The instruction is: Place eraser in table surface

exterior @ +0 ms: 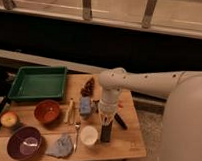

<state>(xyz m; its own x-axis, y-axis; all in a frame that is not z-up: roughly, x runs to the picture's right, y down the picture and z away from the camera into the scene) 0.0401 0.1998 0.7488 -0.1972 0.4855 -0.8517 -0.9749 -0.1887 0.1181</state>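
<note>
Black eraser (120, 120) (106, 132) flat on wooden table surface (127, 146) (plank grain), beside the tool.

White tubular arm (144, 82); dark claw (108, 119) over tabletop

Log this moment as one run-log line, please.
phase: placing | gripper: above table surface, right of white cup | eraser: not identifiable | green tray: back-left
</note>
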